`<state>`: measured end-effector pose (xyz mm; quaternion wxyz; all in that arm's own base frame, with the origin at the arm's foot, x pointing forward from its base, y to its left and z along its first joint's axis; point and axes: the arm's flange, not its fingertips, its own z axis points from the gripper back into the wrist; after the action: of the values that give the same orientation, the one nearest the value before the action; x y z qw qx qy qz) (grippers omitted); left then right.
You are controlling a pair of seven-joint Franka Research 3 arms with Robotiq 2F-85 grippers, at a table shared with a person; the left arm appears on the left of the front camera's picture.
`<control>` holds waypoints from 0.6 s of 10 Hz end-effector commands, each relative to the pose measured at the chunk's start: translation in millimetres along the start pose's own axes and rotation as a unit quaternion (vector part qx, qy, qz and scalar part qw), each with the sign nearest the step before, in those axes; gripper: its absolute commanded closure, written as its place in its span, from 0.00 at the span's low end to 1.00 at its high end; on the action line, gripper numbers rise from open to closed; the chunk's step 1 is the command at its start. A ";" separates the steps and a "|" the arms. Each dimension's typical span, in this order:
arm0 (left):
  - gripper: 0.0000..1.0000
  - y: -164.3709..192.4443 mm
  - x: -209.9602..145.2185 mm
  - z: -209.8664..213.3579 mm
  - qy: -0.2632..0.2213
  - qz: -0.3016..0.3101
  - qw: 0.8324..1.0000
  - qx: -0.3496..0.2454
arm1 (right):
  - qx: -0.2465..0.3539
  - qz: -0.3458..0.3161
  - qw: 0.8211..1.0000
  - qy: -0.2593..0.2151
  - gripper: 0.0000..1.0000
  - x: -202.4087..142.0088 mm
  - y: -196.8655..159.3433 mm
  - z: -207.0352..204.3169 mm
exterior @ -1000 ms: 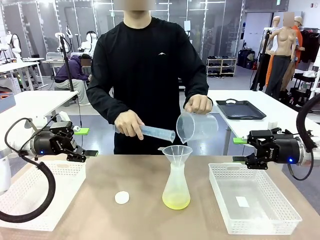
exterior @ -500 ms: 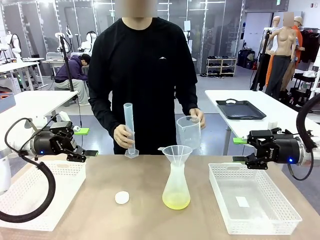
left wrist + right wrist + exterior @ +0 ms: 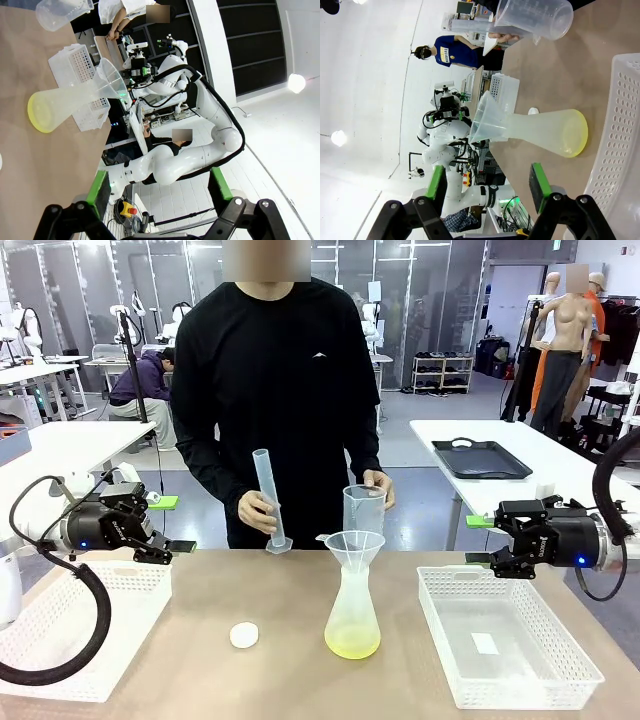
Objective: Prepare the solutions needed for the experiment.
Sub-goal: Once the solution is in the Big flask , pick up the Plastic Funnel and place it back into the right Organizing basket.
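Beaker lowered, solutions in flask apart, nearside of hand

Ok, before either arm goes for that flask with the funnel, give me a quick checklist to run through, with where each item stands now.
1. Check the left gripper is open and empty: ok.
2. Check the right gripper is open and empty: ok.
3. The flask upright, the funnel seated in its neck: ok.
4. The solution lying as a shallow yellow-green layer in the flask's bottom: ok.
5. The person clear of the flask: not ok; one hand holds a cylinder, the other hand a beaker just behind the funnel.
6. The cylinder and beaker emptied: cannot tell.
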<state>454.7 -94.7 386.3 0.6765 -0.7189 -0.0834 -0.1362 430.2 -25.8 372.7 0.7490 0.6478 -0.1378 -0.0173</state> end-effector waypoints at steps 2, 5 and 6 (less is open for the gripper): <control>0.00 -0.9 0.9 -0.9 -0.002 -0.002 1.000 0.000 | 0.003 0.002 1.000 -0.001 0.16 0.2 2.4 -0.1; 0.00 -0.9 0.9 -0.9 -0.002 -0.002 1.000 0.000 | 0.003 0.002 1.000 -0.001 0.16 0.2 2.4 -0.1; 0.00 -0.9 0.9 -0.9 -0.002 -0.002 1.000 0.000 | 0.003 0.002 1.000 -0.001 0.16 0.2 2.4 -0.1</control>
<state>454.7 -94.7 386.3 0.6765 -0.7189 -0.0834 -0.1362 430.2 -25.9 372.7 0.7490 0.6478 -0.1379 -0.0174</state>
